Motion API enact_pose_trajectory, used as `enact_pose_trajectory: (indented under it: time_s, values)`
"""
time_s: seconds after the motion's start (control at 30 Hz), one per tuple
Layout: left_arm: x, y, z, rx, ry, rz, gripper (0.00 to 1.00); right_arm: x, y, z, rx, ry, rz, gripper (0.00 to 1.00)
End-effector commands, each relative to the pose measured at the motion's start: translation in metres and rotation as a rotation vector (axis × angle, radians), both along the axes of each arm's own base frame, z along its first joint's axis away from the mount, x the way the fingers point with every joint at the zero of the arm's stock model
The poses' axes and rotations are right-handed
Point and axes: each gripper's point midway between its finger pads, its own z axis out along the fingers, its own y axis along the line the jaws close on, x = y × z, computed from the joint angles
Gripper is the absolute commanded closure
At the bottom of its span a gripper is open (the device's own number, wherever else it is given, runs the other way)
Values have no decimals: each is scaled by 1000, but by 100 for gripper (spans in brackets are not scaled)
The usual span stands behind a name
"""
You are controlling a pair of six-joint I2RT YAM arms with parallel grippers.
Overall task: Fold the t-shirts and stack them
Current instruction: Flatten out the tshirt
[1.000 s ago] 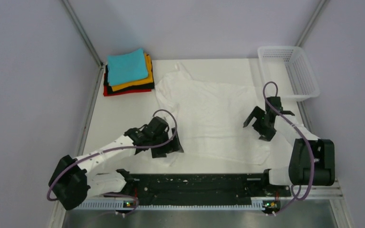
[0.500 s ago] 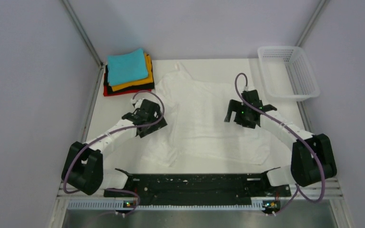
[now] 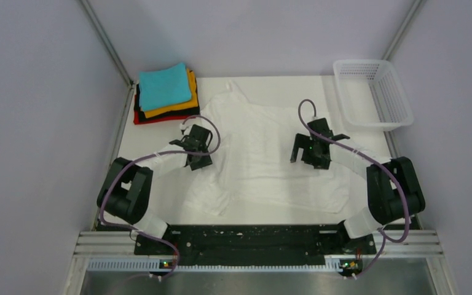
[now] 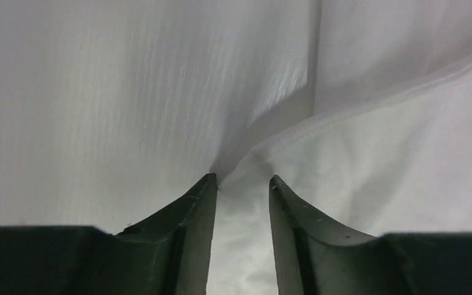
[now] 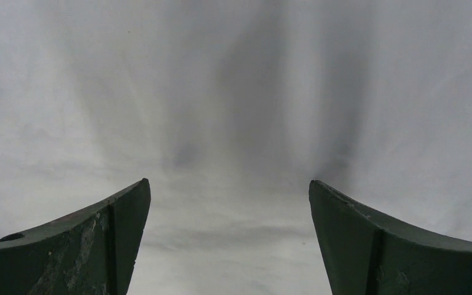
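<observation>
A thin white t-shirt lies spread across the middle of the table, wrinkled, with its near-left corner bunched up. Down on the shirt's left edge is my left gripper. In the left wrist view that gripper has its jaws narrowed but still apart, and a ridge of the white cloth puckers up between the tips. Over the shirt's right half my right gripper stands wide open; the right wrist view shows the gripper close above flat cloth. A folded stack with teal on top, then orange, black and red, sits at the back left.
A white plastic mesh basket stands at the back right corner, next to the shirt's far right side. Grey walls close in the table on the left, back and right. The black arm rail runs along the near edge.
The left arm has swung away from the near part of the shirt toward its middle and dropped onto it. The left jaws have narrowed from wide open, gathering cloth. The right jaws stayed wide.
</observation>
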Motion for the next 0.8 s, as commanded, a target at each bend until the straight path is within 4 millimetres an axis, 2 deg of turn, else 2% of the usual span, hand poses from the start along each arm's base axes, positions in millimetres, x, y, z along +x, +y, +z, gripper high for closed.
enact_pose_trajectory:
  time_s: [0.0,0.07,0.13,0.27,0.33,0.5,0.67,0.77]
  values:
    - [3,-4,-11,10,42,-29,67,15,-1,5,-22,-48,-1,1]
    - [-1,-4,-12,16,53,-23,81,14,-3,3,-30,-43,-4,1]
    - [-5,-3,-10,30,59,-11,100,14,-4,0,-38,-36,-7,1]
    - [-23,16,-4,102,105,92,100,10,-7,-9,-51,-8,-16,1]
    - [-42,30,0,141,144,166,100,9,-10,-12,-56,3,-28,1]
    - [-85,49,11,140,203,350,100,6,-12,-19,-60,27,-33,1]
    - [-123,47,15,101,268,449,100,3,-10,-20,-57,41,-10,1]
    - [-136,40,19,94,303,446,100,7,-9,-15,-54,21,5,1]
